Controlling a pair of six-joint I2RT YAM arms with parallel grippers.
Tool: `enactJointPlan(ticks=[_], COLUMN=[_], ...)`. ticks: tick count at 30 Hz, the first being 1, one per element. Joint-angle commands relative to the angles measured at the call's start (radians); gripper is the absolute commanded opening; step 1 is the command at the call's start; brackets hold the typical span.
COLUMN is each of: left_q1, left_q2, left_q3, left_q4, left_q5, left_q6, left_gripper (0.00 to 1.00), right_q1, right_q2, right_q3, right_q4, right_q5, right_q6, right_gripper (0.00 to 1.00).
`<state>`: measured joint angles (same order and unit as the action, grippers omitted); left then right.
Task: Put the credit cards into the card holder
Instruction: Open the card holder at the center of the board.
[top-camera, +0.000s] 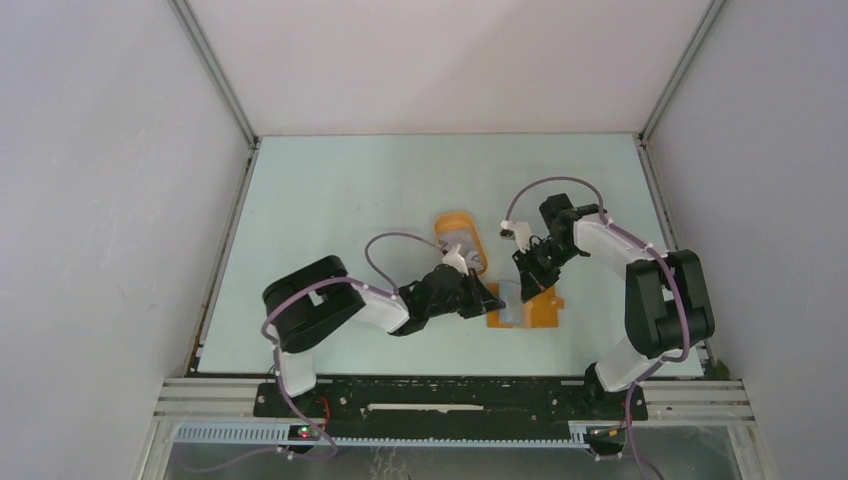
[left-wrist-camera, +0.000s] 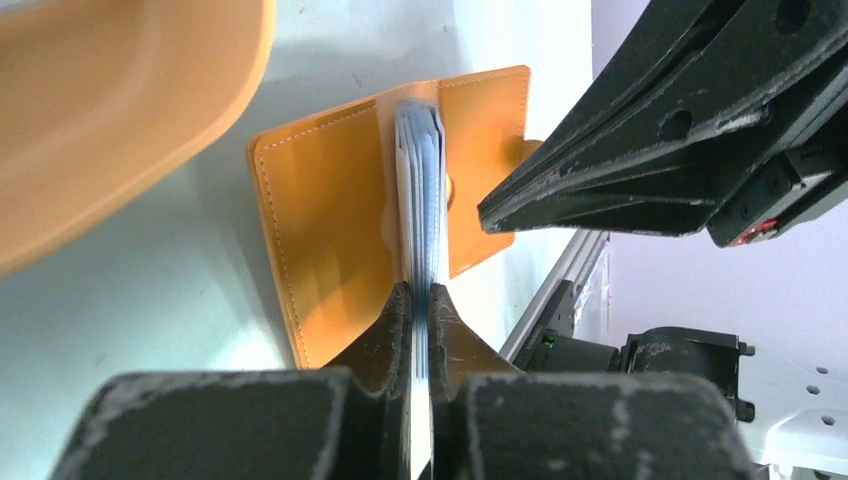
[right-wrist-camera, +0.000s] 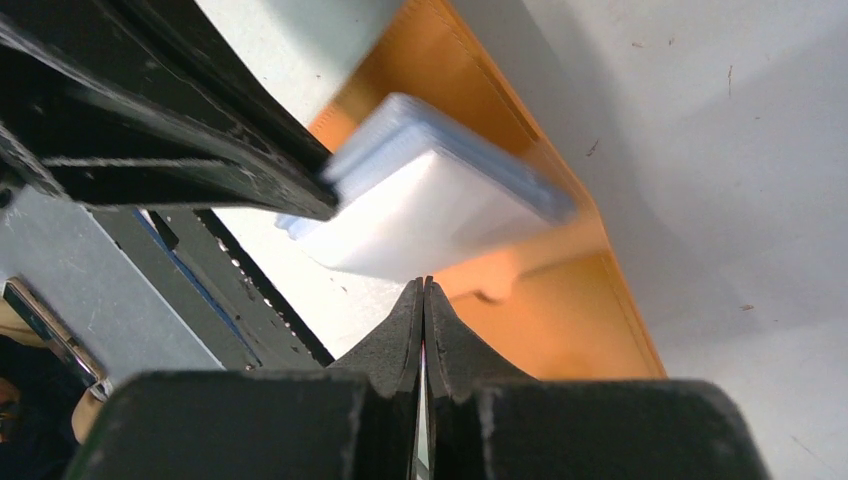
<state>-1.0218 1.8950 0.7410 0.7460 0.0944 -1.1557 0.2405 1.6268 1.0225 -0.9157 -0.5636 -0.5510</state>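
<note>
A stack of pale grey-blue and white plastic sleeves (left-wrist-camera: 420, 190) stands on edge over the open orange card holder (left-wrist-camera: 320, 220). My left gripper (left-wrist-camera: 420, 295) is shut on the near end of the stack. From above, the left gripper (top-camera: 492, 297) sits at the left side of the card holder (top-camera: 530, 312). My right gripper (right-wrist-camera: 423, 287) is shut with nothing showing between its fingers. Its tips are just below the plastic sleeves (right-wrist-camera: 430, 200) and over the card holder (right-wrist-camera: 570, 330). From the left wrist, the right gripper (left-wrist-camera: 490, 213) points at the holder's right half.
An oval orange tray (top-camera: 460, 238) with a raised rim lies just behind the card holder; it also fills the top-left corner as the tray (left-wrist-camera: 120, 110) in the left wrist view. The table's near metal rail (left-wrist-camera: 560, 290) runs close to the holder. Grey walls enclose the pale table (top-camera: 350, 200).
</note>
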Motion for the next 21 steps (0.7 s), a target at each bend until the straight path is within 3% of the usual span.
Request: enactJointPlan(ticks=[1, 5, 9, 17, 21], left_q1=[-0.011, -0.048, -0.076, -0.096, -0.105], left_q2=[-0.186, -0.358, -0.422, -0.369, -0.348], left_q3=[-0.062, -0.071, -0.026, 0.080, 0.118], left_q4=[-0.195, -0.464, -0.657, -0.798, -0.804], left_q5=[-0.089, -0.203, -0.255, -0.275, -0.266], left_q6=[0.098, 0.161, 0.202, 0.234, 0.236], left_gripper=[0.04, 0.03, 0.03, 0.06, 0.13], right_q1=[-0.005, 0.006, 0.036, 0.070, 0.083], right_q2=[-0.052, -0.035, -0.013, 0.107, 0.167], right_q3=[0.018, 0.018, 0.019, 0.038, 0.033], right_q4=[-0.007, -0.018, -0.014, 0.050, 0.090], right_q5=[-0.052, -0.089, -0.145, -0.194, -0.155], right_q6=[-0.004, -0.009, 0.026, 0.250, 0.354], right_gripper=[0.06, 0.06, 0.06, 0.08, 0.08])
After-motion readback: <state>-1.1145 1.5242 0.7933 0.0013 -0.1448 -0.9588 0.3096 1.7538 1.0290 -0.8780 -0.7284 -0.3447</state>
